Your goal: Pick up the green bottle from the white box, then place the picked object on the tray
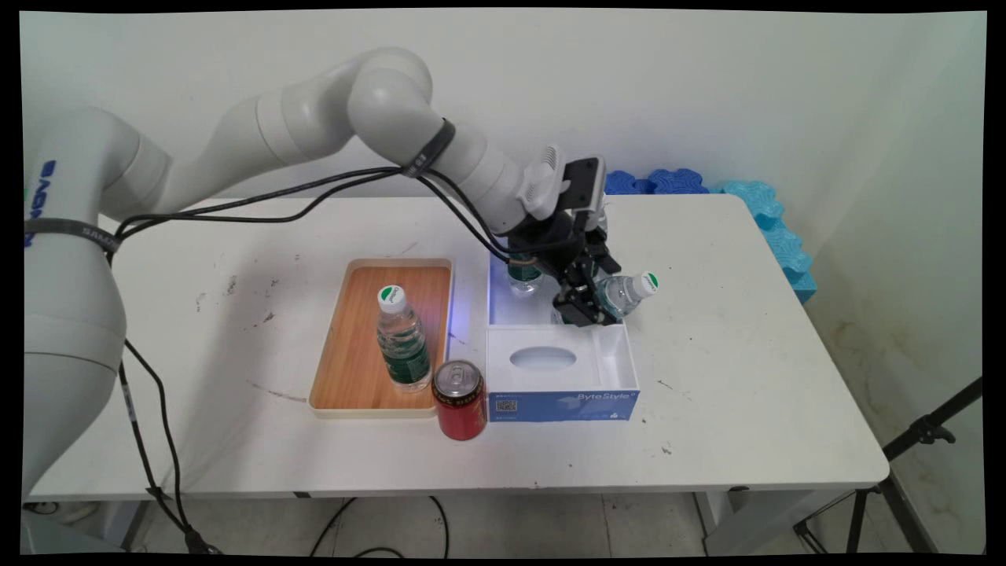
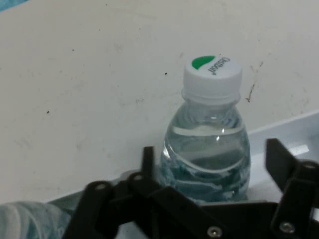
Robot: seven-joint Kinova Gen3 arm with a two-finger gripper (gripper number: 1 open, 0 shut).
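Hand (image 1: pixel 591 303) is closing on a tilted bottle (image 1: pixel 625 291) over the white box (image 1: pixel 562 369); another bottle (image 1: pixel 402 339) is standing on the tray (image 1: pixel 346 346).

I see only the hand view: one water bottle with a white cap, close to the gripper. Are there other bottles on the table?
Observer: Yes. A second bottle stands upright on a wooden tray, left of the white box.
Operator: Is anything else inside that box?
Observer: A third bottle stands in its far part, partly hidden by the arm.
Operator: And what is near the tray?
Observer: A red can stands upright at the tray's near right corner, beside a blue tissue box.
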